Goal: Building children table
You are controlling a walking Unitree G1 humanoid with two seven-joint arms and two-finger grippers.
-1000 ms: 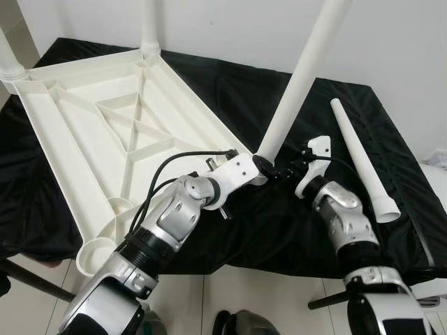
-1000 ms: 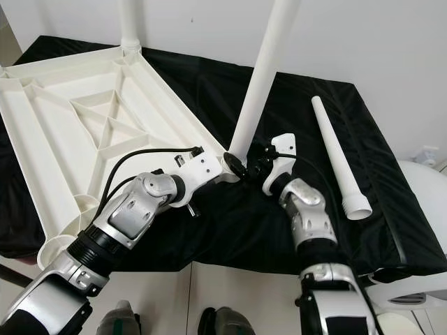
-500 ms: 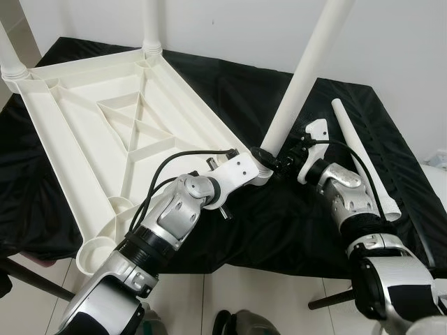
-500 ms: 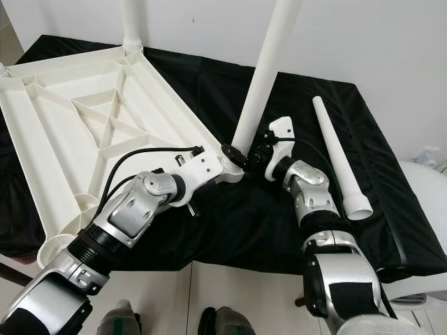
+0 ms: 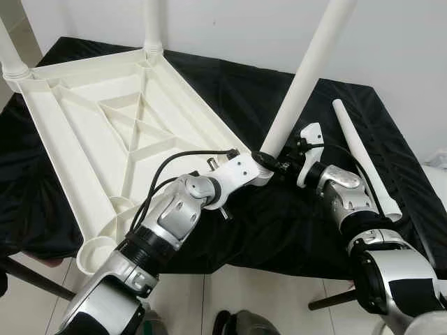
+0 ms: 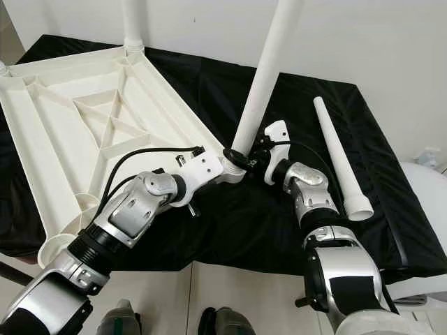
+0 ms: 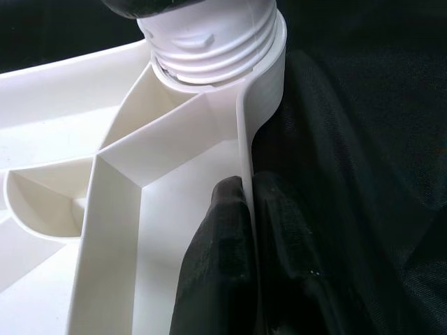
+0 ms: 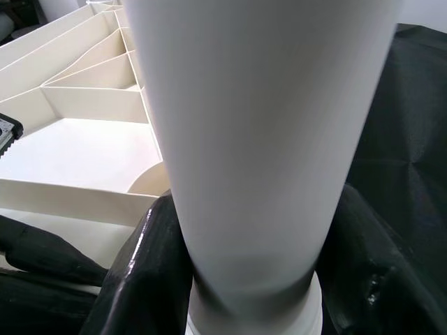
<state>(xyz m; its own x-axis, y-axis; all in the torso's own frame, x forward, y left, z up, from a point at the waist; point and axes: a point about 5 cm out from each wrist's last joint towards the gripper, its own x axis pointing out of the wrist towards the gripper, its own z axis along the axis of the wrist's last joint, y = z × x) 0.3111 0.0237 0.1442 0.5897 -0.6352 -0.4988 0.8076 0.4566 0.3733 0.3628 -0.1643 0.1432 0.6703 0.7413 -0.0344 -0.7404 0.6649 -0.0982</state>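
Observation:
The white plastic table top (image 5: 105, 132) lies upside down on a black cloth. A white leg (image 5: 300, 84) stands tilted in the socket at its near right corner. My right gripper (image 5: 271, 159) is shut around this leg's base, with a black finger (image 8: 143, 269) on each side of the tube. My left gripper (image 7: 246, 192) is shut on the table top's rim (image 7: 244, 125) just beside that socket, one finger (image 7: 216, 244) inside the wall and one outside. A second, loose leg (image 5: 363, 160) lies on the cloth to the right of my right arm.
Two fitted legs (image 5: 151, 28) (image 5: 10, 56) rise from the far corners. The near left corner socket (image 5: 94, 255) hangs over the cloth's front edge. A white wall (image 5: 237, 28) stands close behind. Tiled floor (image 5: 265, 293) lies below.
My right wrist has turned around the leg's base, and its forearm has swung to the right. The left arm and the table top have stayed put.

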